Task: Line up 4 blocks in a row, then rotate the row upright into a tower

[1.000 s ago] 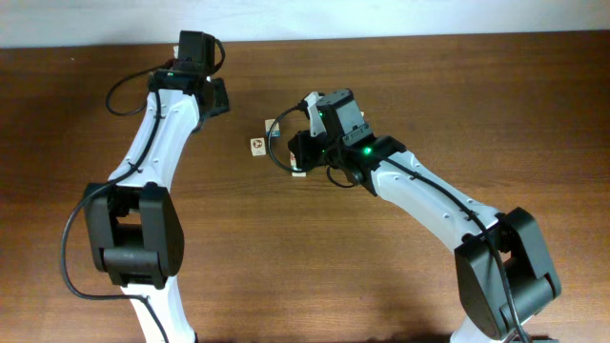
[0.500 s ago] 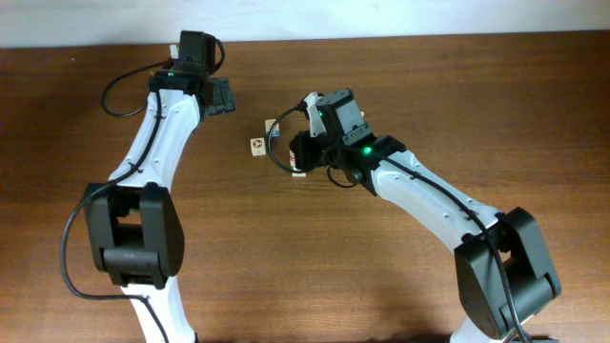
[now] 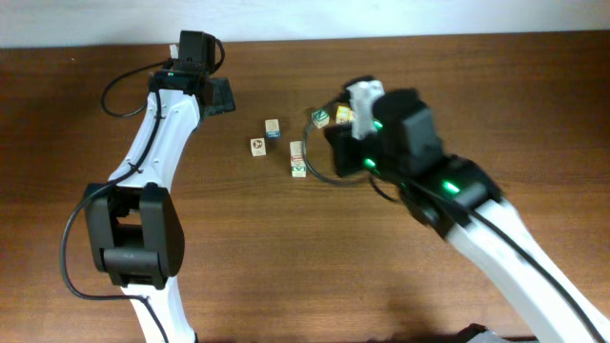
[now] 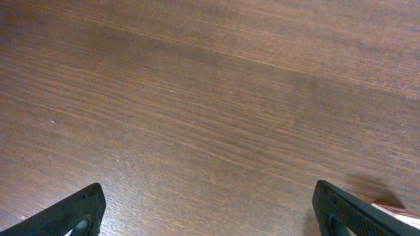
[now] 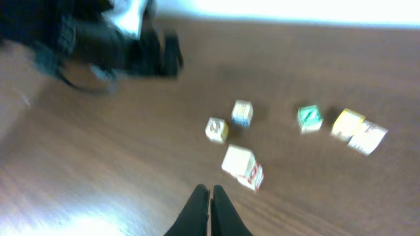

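Pale-wood alphabet cubes on a brown wooden table (image 3: 286,267): blue-faced cube (image 3: 273,128); red-orange-faced cube (image 3: 298,151) and green-faced cube (image 3: 299,170), touching each other, just beside it; second green-faced cube (image 3: 320,117) farther toward the right arm. Left gripper (image 4: 210,216) gapes wide, empty; right gripper (image 5: 210,200) is closed on nothing.
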`<state>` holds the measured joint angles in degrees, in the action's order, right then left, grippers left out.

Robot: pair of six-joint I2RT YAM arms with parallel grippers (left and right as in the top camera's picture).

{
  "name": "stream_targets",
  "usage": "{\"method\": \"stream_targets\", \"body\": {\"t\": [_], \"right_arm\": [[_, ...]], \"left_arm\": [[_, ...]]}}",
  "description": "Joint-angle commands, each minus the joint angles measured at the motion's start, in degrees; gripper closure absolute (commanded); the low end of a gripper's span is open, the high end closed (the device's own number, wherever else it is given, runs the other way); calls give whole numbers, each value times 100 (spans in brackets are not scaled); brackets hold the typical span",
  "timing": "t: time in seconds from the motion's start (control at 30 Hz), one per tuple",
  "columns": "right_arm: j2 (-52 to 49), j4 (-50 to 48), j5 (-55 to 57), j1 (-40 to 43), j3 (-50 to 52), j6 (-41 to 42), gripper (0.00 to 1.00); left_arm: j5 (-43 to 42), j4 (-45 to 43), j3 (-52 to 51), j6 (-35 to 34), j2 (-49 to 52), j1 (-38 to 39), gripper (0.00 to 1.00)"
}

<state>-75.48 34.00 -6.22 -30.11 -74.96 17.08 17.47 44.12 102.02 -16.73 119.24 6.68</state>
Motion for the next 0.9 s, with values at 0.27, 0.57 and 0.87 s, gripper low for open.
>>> {"method": "stream_targets", "body": {"t": [0.27,0.57,0.87], "right_arm": [[3877,3547,2415,-20,-37,-76,1],[4341,3307,2914,708,656,-535,1],[7340,-2568,570,2625,6393,-2365,1]], "left_arm": [[94,13,131,9,-212,-9,1],[94,13,131,9,-212,-9,1],[94,13,131,9,-212,-9,1]]}}
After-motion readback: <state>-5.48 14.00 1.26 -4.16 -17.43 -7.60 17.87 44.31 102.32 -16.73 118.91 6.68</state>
